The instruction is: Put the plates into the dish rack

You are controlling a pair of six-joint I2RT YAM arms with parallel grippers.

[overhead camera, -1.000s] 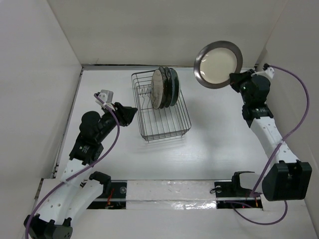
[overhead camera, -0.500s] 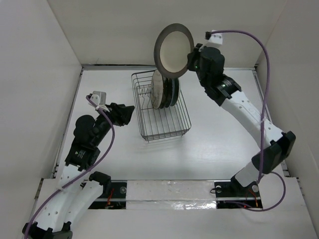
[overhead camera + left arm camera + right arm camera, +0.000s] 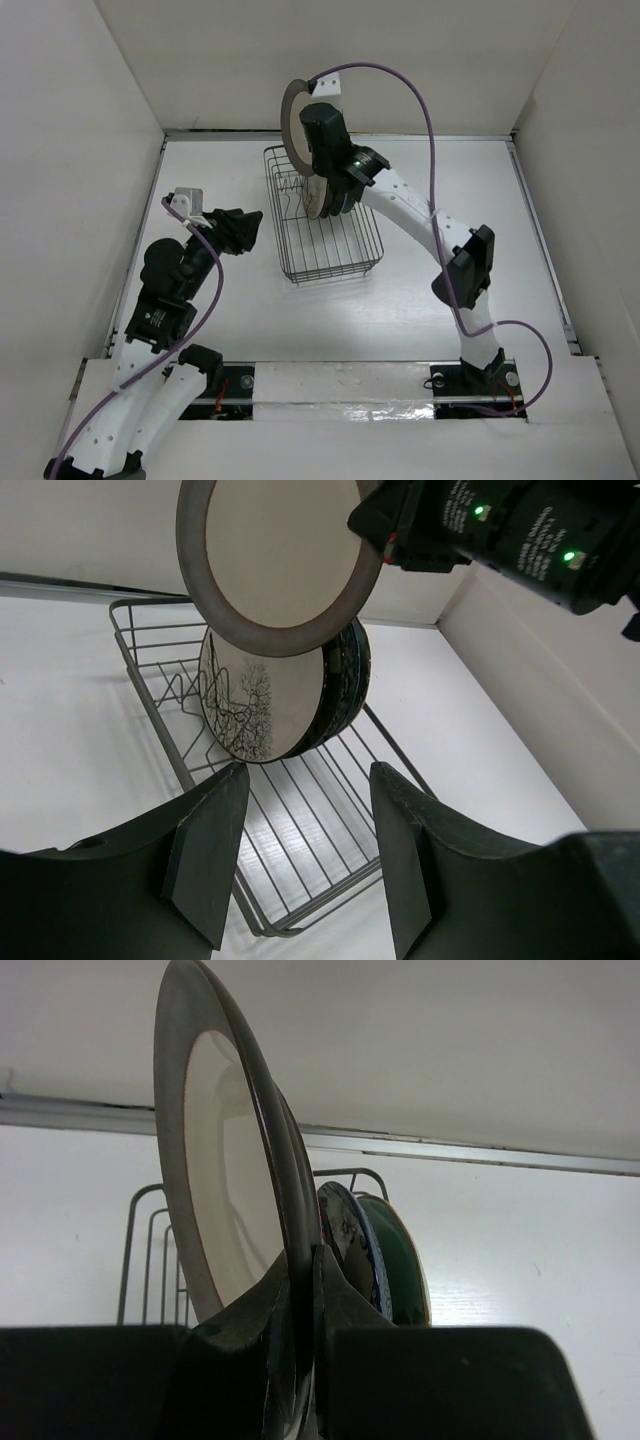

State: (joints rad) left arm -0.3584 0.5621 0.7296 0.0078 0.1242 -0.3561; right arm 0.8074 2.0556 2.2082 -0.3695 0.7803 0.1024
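My right gripper is shut on the rim of the grey-brown rimmed beige plate and holds it upright, edge-on, above the far end of the dish rack. In the right wrist view the plate sits between my fingers. Other plates stand on edge in the rack. The front one is cream with a dark branching pattern. The blue-floral plate and the green plate stand behind. My left gripper is open and empty, left of the rack, pointing at it.
White walls close in at the back and both sides. The rack's near half holds no plates. Bare upright tines show left of the standing plates. The right arm stretches diagonally across the table right of the rack.
My right gripper has carried the beige plate from the back right corner leftward to above the rack and turned it edge-on. The left gripper has shifted slightly.
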